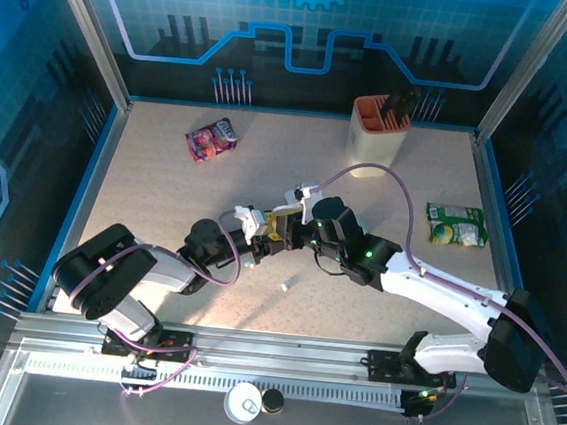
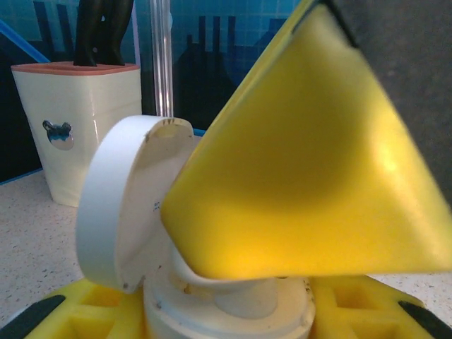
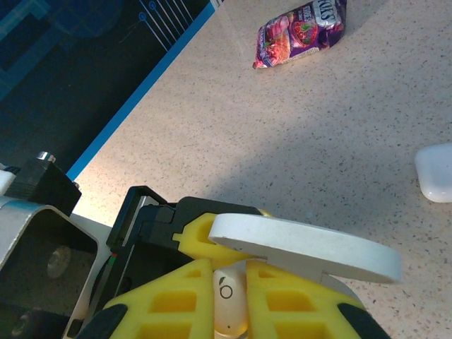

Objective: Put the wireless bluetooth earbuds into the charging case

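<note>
- My left claw (image 2: 227,314) clamps the open charging case (image 2: 116,212), lid up.
- My right claw (image 3: 227,274) pinches a small white piece, probably an earbud (image 3: 227,307), just under that lid.
- A second earbud (image 1: 283,286) lies loose on the table (image 1: 166,181).

White charging case (image 3: 304,247) looks smooth plastic, yellow finger pads (image 3: 166,304) smooth and slightly shiny, tabletop (image 3: 282,141) speckled matt, snack pkt (image 3: 300,32) glossy foil.

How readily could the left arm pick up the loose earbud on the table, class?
Probably not yet. The earbud lies on bare table nearby, but the left tool is shut on the open charging case, with the right tool over it.
</note>
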Robot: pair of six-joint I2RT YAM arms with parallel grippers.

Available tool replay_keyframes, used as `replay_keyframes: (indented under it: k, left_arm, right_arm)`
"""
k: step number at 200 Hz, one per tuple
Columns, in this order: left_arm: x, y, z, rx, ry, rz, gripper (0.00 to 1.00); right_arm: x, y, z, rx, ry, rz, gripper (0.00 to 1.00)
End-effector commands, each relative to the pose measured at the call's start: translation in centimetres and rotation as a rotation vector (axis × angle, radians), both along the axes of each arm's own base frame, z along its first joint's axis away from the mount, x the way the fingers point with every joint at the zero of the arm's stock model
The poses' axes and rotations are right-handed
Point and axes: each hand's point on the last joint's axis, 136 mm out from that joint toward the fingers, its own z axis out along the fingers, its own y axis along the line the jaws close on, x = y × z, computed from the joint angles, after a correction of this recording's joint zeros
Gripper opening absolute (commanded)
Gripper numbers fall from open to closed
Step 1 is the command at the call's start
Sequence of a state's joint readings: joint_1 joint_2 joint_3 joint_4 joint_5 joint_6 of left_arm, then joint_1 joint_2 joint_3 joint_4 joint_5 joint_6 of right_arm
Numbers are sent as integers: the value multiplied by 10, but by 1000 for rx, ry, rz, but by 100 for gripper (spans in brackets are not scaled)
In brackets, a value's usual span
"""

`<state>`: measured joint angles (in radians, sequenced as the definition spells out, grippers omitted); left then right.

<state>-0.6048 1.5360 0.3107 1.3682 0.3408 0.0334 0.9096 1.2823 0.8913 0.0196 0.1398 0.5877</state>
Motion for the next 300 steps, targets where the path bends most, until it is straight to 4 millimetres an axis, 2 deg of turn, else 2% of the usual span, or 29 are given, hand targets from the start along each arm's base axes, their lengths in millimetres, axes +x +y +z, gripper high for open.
replay_keyframes:
  k: [1, 22, 37, 86, 90, 125, 144, 170, 193, 216, 237, 300]
  left_arm:
    - [1, 3, 10, -23, -34, 20, 33]
    - [0, 4, 13, -27, -39, 22, 33]
    - [-1, 5, 12, -27, -39, 21, 33]
    - [-3, 9, 11, -24, -38, 35, 33]
    - [-3, 10, 10, -24, -36, 37, 33]
    - [-2, 14, 7, -19, -30, 52, 33]
    - [-1, 20, 7, -22, -27, 69, 33]
    - [0, 33, 11, -37, -27, 98, 33]
    - [3, 46, 15, -57, -20, 131, 33]
    - [10, 61, 15, -85, 14, 178, 33]
    - [11, 68, 15, -94, 21, 203, 33]
    - [8, 71, 16, -99, 17, 205, 33]
  right_arm:
    - [-6, 9, 1, 34, 14, 18, 14]
    - [-5, 6, 2, 29, 11, 5, 17]
    - [-4, 0, 5, 17, -5, -13, 23]
    - [-4, -20, 36, 19, -106, -40, 35]
    - [-6, -23, 27, 2, -101, -40, 36]
    - [-9, -45, 36, 10, -163, -84, 37]
    - [-9, -64, 31, 20, -180, -131, 38]
    - [-3, -85, 4, 16, -119, -188, 40]
    - [1, -87, -25, 13, -40, -187, 41]
    - [0, -74, -58, -13, 56, -145, 42]
    - [-9, -57, -87, -31, 167, -83, 44]
    - [-46, -24, -153, -101, 433, 68, 45]
